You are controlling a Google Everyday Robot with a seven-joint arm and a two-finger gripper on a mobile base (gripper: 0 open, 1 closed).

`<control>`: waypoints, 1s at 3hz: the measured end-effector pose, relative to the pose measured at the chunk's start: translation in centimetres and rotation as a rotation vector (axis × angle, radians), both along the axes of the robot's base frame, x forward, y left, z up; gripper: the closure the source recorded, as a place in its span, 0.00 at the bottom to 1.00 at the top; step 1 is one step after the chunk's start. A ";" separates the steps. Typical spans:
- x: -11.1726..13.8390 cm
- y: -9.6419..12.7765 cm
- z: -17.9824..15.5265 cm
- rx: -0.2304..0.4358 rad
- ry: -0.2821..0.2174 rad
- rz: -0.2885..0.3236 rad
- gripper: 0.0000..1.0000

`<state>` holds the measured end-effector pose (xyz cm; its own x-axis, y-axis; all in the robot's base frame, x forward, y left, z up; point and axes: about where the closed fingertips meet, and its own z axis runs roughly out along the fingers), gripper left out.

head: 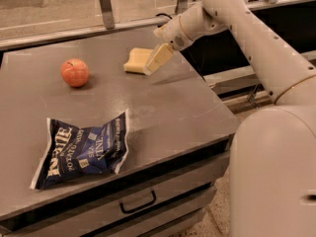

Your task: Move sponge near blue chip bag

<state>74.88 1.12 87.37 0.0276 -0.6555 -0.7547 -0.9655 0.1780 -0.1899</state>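
The pale yellow sponge (135, 60) lies on the grey table (187, 112) at the back, right of centre. My gripper (157, 60) hangs just at the sponge's right side, its pale fingers overlapping the sponge's right edge. The blue chip bag (81, 151) lies crinkled at the front left of the table, well apart from the sponge. My white arm comes in from the upper right.
A round orange-red apple (75, 72) sits at the back left of the table. A metal rail and posts (105, 6) run behind the table. The table has a drawer with a handle (138, 203) at the front. My robot body (276, 172) fills the right.
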 end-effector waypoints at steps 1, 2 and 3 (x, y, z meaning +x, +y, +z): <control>1.1 0.6 -1.4 -0.019 0.010 -0.001 0.00; 1.7 0.7 -2.5 -0.030 0.024 -0.010 0.18; 1.8 0.8 -3.3 -0.039 0.036 -0.011 0.41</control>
